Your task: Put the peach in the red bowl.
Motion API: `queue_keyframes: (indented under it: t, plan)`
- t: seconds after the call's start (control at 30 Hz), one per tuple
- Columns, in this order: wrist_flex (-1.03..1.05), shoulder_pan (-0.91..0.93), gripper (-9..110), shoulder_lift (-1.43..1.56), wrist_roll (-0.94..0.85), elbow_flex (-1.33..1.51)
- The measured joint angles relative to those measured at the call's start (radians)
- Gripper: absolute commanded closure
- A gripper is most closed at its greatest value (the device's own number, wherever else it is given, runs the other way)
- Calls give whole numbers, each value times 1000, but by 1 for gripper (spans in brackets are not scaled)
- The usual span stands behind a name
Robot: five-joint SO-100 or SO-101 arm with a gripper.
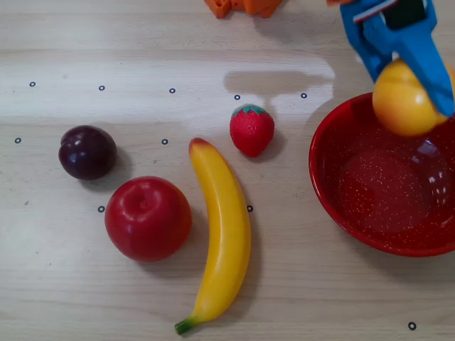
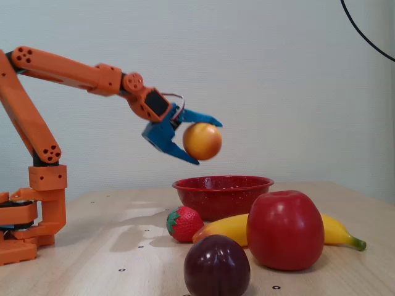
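Observation:
The peach [image 1: 402,99] is a round yellow-orange fruit held between the blue jaws of my gripper [image 1: 416,78]. In the fixed view the gripper [image 2: 207,143] is shut on the peach [image 2: 202,141] and holds it in the air above the near-left rim of the red bowl [image 2: 222,194]. In the overhead view the red bowl [image 1: 334,192] sits at the right edge of the table, its sparkly inside empty, and the peach overlaps its upper rim.
A strawberry [image 1: 252,129], a banana [image 1: 224,234], a red apple [image 1: 148,218] and a dark plum [image 1: 87,152] lie on the wooden table left of the bowl. The orange arm base [image 2: 31,216] stands at the far left in the fixed view.

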Motion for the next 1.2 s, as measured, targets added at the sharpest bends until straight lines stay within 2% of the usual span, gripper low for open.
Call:
queue_keyframes:
  t: [0.2, 0.37, 0.5, 0.67, 0.9, 1.07, 1.2]
  plan:
    - [-114, 15, 85, -94, 54, 34]
    - [-46, 12, 59, -144, 57, 28]
    - [103, 12, 52, -160, 57, -20]
    - [137, 14, 48, -160, 57, -71]
    - [114, 0, 57, -160, 57, -106]
    - [58, -3, 83, -155, 18, -227]
    - [40, -35, 98, -110, 12, -227]
